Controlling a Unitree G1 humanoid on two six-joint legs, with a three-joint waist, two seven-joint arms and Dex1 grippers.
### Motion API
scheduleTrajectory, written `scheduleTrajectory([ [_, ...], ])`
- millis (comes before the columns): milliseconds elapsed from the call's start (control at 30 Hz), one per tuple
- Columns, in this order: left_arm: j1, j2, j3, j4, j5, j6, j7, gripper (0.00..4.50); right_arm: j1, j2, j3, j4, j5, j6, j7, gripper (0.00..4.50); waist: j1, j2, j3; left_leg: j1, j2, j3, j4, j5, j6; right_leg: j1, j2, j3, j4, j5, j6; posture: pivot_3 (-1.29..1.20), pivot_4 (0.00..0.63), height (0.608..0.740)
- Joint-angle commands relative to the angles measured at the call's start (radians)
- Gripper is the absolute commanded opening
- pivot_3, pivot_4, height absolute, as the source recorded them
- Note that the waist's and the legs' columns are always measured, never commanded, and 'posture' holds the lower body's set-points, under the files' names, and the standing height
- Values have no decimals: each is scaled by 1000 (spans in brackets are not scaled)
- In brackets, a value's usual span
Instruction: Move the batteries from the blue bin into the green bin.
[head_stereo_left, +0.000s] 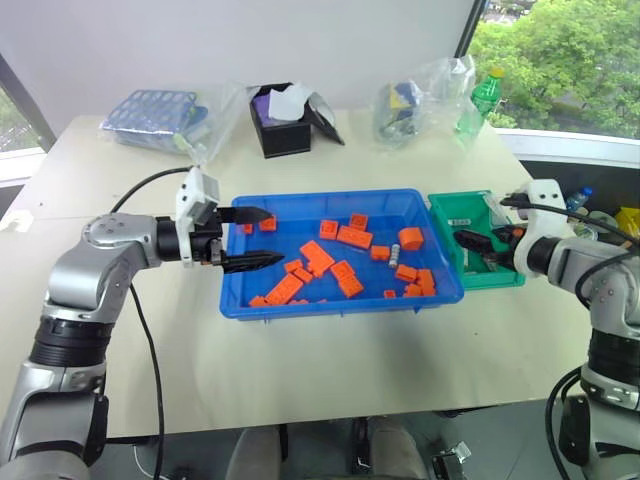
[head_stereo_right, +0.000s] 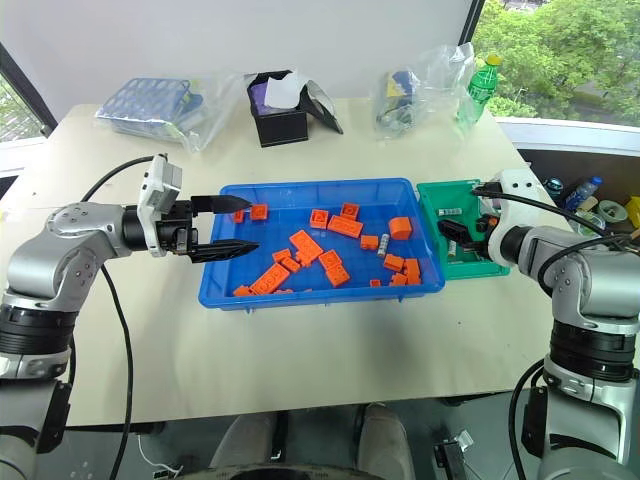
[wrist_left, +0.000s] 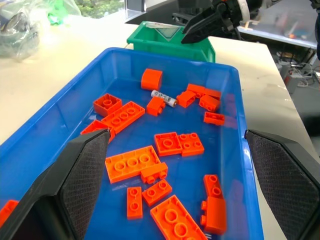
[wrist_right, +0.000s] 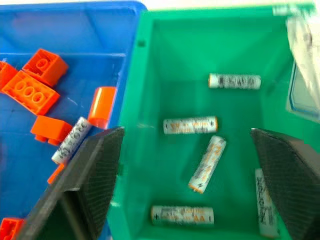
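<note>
The blue bin (head_stereo_left: 330, 196) lies mid-table with many orange bricks (head_stereo_left: 316, 258) in it. Among the bricks lies one battery (wrist_left: 163, 97), also visible from the right wrist (wrist_right: 72, 140). Touching the blue bin's right end is the green bin (head_stereo_left: 445, 245), which holds several batteries (wrist_right: 190, 125). My left gripper (head_stereo_left: 275, 236) hangs open over the blue bin's left end, empty. Over the green bin my right gripper (wrist_right: 186, 131) is open with nothing between its fingers.
At the table's back stand a black box (head_stereo_left: 283, 125), a bagged blue basket (head_stereo_left: 160, 118), another plastic bag (head_stereo_left: 415, 100) and a green bottle (head_stereo_left: 480, 100). Bare tabletop (head_stereo_left: 330, 370) lies in front of the bins.
</note>
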Motion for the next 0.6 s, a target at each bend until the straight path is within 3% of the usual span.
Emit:
scheduleTrajectory([
  [33,-13,12,10,-36,-8,5,-6,4500,-80,100,-6,-183,47,156,-64,3981,-4,-1,0,1,0,0,0,0,0,0,0,0,0,0,0,0,150,716],
  [133,-12,11,7,-46,-13,12,-7,4500,-78,254,23,-257,27,251,-135,3981,0,0,0,1,1,-2,-1,0,0,-1,1,-1,1,0,0,0,150,716],
  [300,-24,0,-5,-57,-14,18,-15,4500,-19,384,79,-235,-22,263,-215,3981,7,3,1,-1,0,-2,1,0,0,-2,0,-1,0,0,-1,0,150,716],
  [600,-56,-2,-10,-43,-11,16,-19,4500,8,349,171,-84,-81,112,-217,3981,0,2,1,-2,0,-1,2,0,0,-1,0,0,1,0,-1,0,150,716],
])
